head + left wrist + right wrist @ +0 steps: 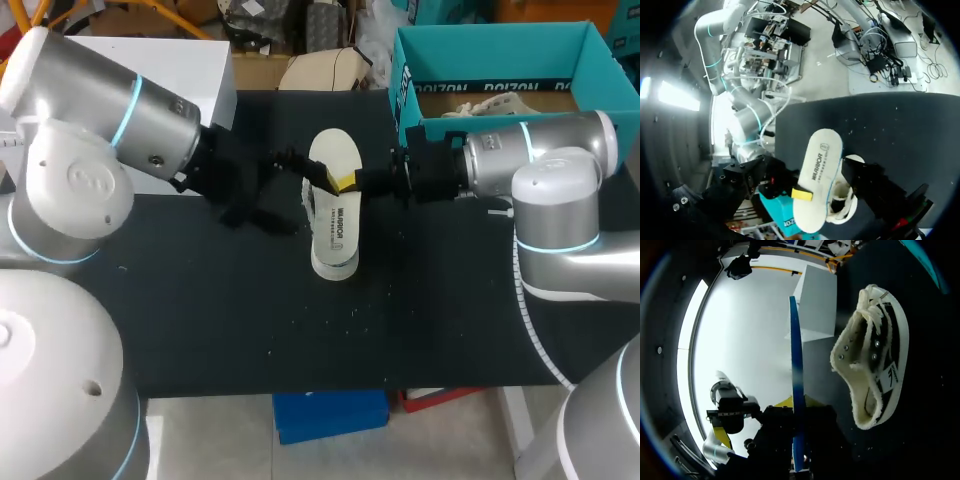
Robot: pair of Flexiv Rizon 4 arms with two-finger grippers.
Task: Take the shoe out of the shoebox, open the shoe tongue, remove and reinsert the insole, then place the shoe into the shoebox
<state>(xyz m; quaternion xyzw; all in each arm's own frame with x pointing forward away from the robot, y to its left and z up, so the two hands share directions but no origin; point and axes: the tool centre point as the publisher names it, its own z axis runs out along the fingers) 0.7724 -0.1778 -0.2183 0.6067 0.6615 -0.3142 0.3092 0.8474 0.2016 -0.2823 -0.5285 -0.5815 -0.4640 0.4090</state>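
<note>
The right tool (345,182) is clamped on the insole (332,155), a yellow tip pressed to each face, holding it face-up just over the shoe's (335,235) open collar. The left tool (290,162) sits at that collar from the other side; it is apart. The shoe lies mid-worktop (230,300), outside the teal shoebox (500,45) at the far right.
</note>
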